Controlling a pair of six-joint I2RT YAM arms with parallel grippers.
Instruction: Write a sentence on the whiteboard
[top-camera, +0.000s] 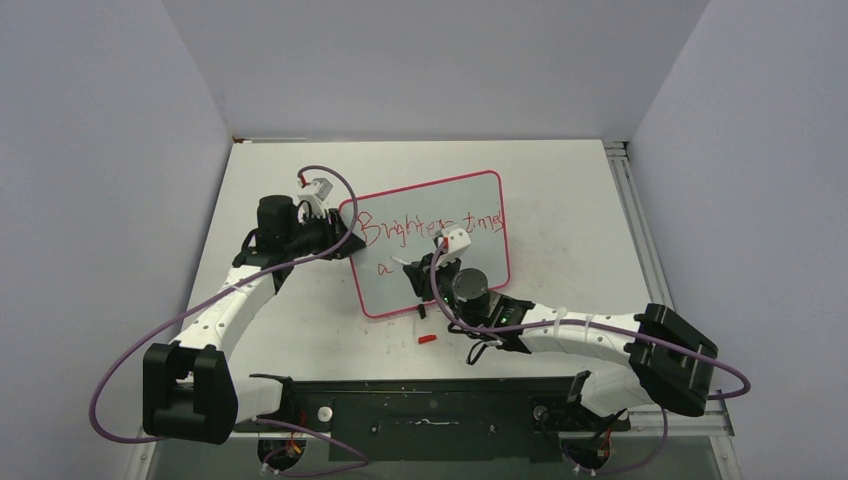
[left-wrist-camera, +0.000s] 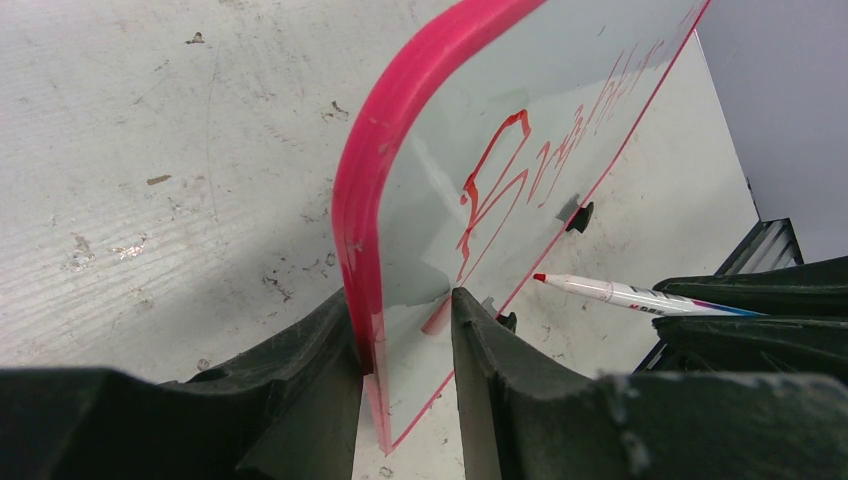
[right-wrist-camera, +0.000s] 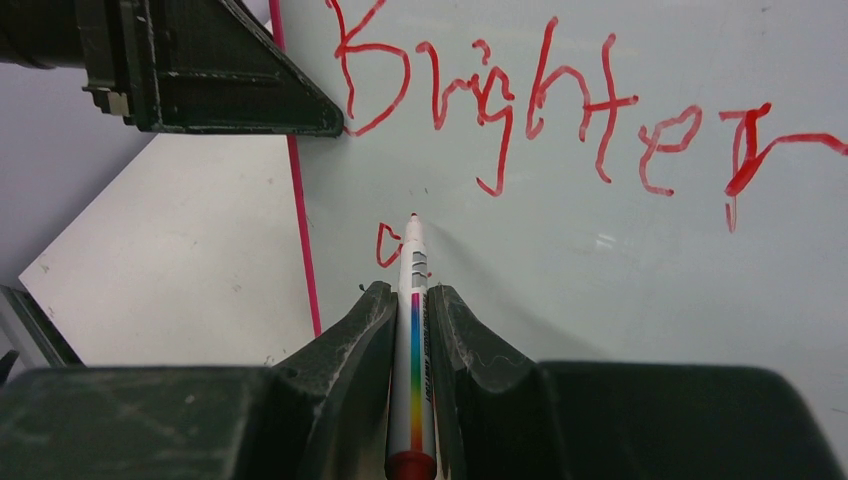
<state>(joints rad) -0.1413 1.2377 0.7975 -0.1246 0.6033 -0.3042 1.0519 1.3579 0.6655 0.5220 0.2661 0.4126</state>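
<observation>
Low in the top view, a red cap (top-camera: 428, 339) lies on the counter (top-camera: 560, 190) just below the whiteboard (top-camera: 385, 298). Above it the right claw (right-wrist-camera: 410, 295) is pressed together on a slim marker (right-wrist-camera: 413, 255), its tip beside a small "a" that starts the second line of the sentence (right-wrist-camera: 520, 100). The barrel looks light and smooth, likely to swivel unless taken mid-length, as here. Further left, the left claw (left-wrist-camera: 405, 300) pinches the board's pink frame. Stiff, light and glossy, the board would probably skate under the pen, so the rim is the place to hold.
</observation>
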